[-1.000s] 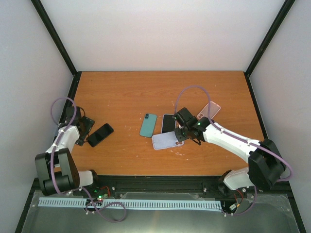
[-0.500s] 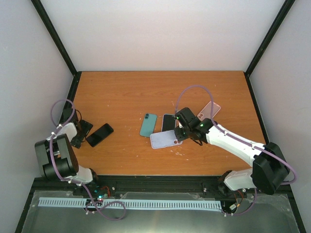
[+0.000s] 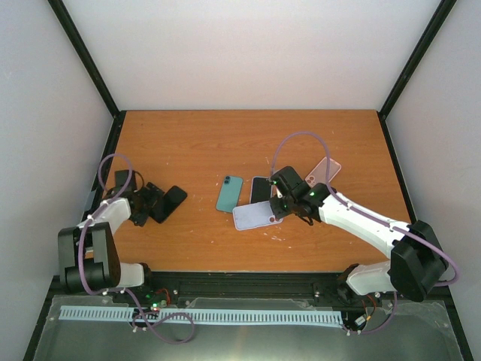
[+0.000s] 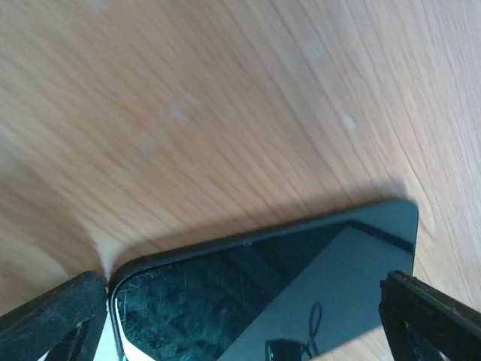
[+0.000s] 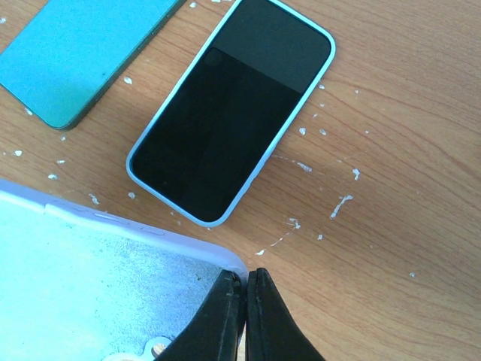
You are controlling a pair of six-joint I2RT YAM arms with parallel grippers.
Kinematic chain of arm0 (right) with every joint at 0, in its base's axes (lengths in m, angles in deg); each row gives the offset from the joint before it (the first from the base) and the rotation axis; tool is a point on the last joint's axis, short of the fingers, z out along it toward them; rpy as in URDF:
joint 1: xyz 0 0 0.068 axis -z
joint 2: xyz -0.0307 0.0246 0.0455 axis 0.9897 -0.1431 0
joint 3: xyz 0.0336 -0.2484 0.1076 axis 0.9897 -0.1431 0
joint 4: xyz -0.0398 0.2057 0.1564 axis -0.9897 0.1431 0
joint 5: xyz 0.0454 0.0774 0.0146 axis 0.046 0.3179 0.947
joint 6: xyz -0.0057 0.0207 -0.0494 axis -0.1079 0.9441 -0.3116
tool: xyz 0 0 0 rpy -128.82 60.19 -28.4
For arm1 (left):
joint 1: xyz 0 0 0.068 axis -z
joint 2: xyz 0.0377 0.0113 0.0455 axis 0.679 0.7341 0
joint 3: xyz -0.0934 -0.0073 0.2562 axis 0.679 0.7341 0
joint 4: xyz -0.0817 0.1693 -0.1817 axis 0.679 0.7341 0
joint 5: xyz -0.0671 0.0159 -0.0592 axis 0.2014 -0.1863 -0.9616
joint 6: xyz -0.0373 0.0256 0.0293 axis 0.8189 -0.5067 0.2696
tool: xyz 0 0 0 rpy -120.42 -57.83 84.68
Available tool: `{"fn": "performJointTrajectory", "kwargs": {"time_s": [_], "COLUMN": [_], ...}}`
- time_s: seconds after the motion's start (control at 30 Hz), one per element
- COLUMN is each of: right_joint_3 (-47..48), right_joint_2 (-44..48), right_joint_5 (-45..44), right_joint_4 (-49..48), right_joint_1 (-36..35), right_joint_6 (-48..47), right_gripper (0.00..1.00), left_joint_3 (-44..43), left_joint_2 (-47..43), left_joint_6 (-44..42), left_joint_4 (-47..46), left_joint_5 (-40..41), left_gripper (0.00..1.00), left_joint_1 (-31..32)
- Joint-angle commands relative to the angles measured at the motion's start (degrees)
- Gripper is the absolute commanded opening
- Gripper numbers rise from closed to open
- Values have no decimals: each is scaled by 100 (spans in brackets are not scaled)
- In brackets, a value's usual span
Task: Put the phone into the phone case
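A black phone lies screen up at the table's left. My left gripper is open and low over its near end. In the left wrist view the phone lies between my two fingertips, which stand at either side of it. My right gripper is shut on the right corner of a lavender phone case lying open side up at the table's middle. In the right wrist view the fingers pinch the case's rim.
A teal phone case and a black phone in a light-blue case lie just behind the lavender case. Both also show in the right wrist view, the teal one left of the cased phone. A pink case lies further right.
My left gripper has swung right from the table's left edge onto the black phone, which has shifted slightly. My right gripper has pulled the lavender case a little left.
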Motion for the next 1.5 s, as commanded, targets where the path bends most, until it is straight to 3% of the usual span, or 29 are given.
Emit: {"fn": "performJointTrajectory", "kwargs": {"time_s": [0.0,0.13,0.27,0.33,0.47,0.67,1.17,1.27,1.47], "right_joint_3": [46,107,74,8,37,166,968,1004,561], "right_joint_2": [-153,-151,-103,-88,-94,-232,-1757,-1729,-959], "right_joint_5": [-88,197,611,1081,1722,1749,2210,1789,851], "right_joint_4": [172,231,118,48,153,187,-470,-710,-1196], "right_joint_1": [45,42,36,28,-29,-371,-649,-643,-586], "right_joint_6": [-357,-488,-791,-1212,-1938,-2616,-3375,-3269,-2427], "right_gripper": [3,3,5,7,6,3,3,11,41], "left_joint_3": [73,-37,-550,-804,-1089,-1540,-2441,-2556,-2679], "left_joint_2": [266,176,134,181,293,712,1770,1998,2195], "left_joint_6": [728,1261,799,256,-1084,-2285,-3579,-3692,-3819], "left_joint_4": [361,375,885,1036,897,740,688,794,977], "left_joint_5": [-555,-570,438,898,1055,786,817,705,832], "left_gripper": [100,99,100,99,97,95,99,99,97], "left_joint_1": [955,1964,2573,2615,2625,2625,2629,2633,2634]}}
